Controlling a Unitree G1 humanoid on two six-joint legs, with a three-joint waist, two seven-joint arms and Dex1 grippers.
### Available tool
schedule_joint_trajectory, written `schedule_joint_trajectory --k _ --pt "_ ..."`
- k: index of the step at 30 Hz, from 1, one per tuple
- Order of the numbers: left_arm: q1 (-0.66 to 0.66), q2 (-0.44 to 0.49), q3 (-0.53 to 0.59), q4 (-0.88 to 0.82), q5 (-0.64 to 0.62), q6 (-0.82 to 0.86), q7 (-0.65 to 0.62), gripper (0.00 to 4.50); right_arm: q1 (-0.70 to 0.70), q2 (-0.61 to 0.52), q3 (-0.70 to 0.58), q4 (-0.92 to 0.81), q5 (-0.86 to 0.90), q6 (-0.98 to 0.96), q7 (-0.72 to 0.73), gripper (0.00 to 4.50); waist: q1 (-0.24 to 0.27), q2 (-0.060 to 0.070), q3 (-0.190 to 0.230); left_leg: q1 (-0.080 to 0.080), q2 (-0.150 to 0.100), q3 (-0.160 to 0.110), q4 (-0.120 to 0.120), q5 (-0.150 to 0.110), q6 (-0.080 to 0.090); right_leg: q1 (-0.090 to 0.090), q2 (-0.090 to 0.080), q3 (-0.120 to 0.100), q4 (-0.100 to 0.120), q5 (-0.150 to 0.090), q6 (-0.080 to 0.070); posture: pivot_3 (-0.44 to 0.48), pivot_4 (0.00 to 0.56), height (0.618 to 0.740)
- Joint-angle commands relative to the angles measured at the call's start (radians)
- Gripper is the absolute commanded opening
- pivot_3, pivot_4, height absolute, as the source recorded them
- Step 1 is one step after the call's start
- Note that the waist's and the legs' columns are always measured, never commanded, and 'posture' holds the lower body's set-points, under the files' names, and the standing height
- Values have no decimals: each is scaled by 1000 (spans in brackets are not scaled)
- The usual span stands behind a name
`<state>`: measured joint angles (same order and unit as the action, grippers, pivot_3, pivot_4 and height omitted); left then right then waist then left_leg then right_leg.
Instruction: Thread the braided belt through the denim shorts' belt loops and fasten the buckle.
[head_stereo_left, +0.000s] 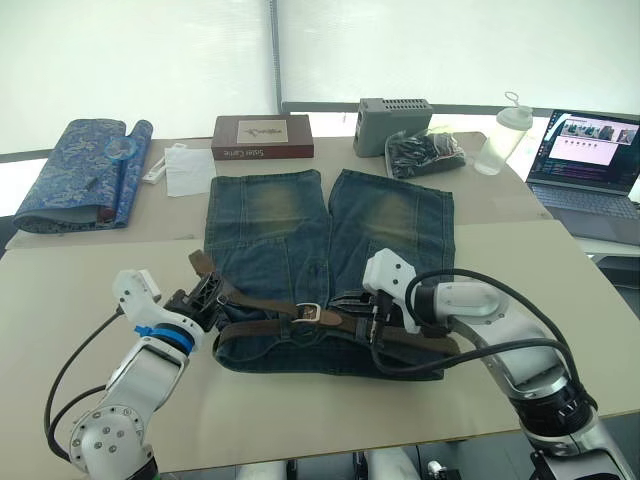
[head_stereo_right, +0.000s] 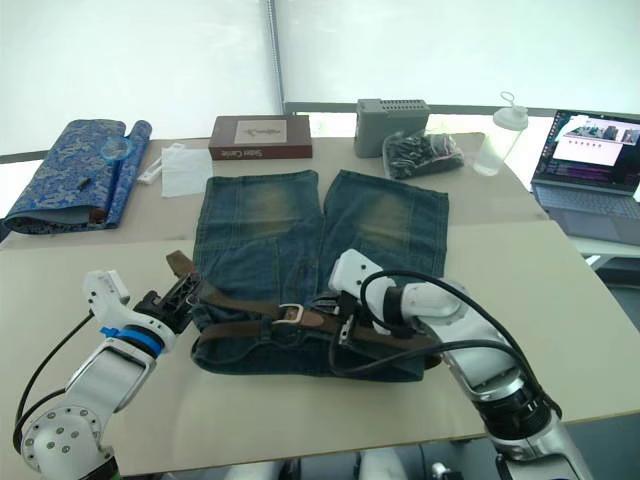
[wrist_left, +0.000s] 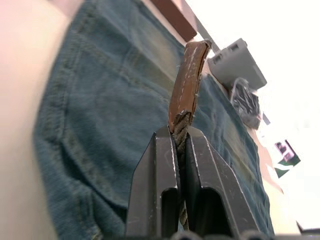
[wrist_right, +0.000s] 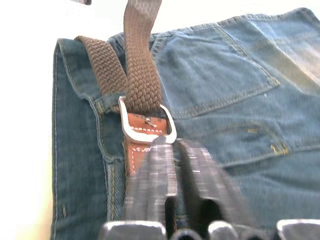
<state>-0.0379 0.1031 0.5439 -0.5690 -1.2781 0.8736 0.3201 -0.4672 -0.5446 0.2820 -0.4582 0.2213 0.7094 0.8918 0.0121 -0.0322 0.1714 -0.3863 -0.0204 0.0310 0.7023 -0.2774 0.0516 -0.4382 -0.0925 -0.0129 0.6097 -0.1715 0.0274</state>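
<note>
Reaching in from the left, the left gripper (head_stereo_left: 203, 297) pinches the woven brown braided belt (head_stereo_left: 265, 312) by its smooth tip. The right gripper (head_stereo_left: 378, 318) moves above the faded blue denim shorts (head_stereo_left: 300, 230), fingers almost together by the shiny buckle (wrist_right: 146, 125); whether it holds anything, I cannot tell.

one denim shorts (head_stereo_left: 325, 255), one braided belt (head_stereo_left: 270, 312), one buckle (head_stereo_left: 308, 314), one book (head_stereo_left: 262, 137), one laptop (head_stereo_left: 585, 165), two claws

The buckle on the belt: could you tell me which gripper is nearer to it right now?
Right. The right gripper is just beside the buckle, its fingertips almost at the frame in the right wrist view. The left gripper is farther off at the shorts' edge, shut on the braided belt near its tip.
</note>
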Motion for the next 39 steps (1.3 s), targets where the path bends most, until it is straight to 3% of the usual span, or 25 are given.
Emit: schedule_joint_trajectory --k 1,12,22,27,32,39 --pt "15 11 26 7 -78 -78 44 0 -34 13 23 16 -1 -25 -6 65 -1 0 0 0 0 0 0 0 0 0 0 0 0 0 0 0 150 740" --pt "112 -38 8 21 -309 -290 204 0 -119 75 94 93 -16 -77 -7 65 -4 0 0 0 0 0 -1 0 0 0 -1 0 0 0 -1 0 150 740" --pt "153 1 -78 40 -342 -352 179 0 -173 124 192 216 -83 -158 13 65 -2 0 0 0 0 0 -1 0 0 0 0 0 0 -3 -6 0 150 740" --pt "156 42 -92 53 -342 -365 157 0 -109 55 177 180 -74 -133 50 65 1 0 0 0 0 0 -1 0 0 0 0 -1 -1 -3 -6 0 150 740" --pt "158 69 -101 53 -346 -375 150 0 -19 15 76 93 1 -17 17 65 -2 0 0 0 1 0 -2 0 0 0 0 -1 -1 -3 -6 0 150 740" --pt "141 101 -114 61 -354 -383 160 0 130 -107 3 -101 142 49 90 65 -3 0 0 0 1 0 -4 0 0 0 0 -1 -2 -4 -7 0 150 740"
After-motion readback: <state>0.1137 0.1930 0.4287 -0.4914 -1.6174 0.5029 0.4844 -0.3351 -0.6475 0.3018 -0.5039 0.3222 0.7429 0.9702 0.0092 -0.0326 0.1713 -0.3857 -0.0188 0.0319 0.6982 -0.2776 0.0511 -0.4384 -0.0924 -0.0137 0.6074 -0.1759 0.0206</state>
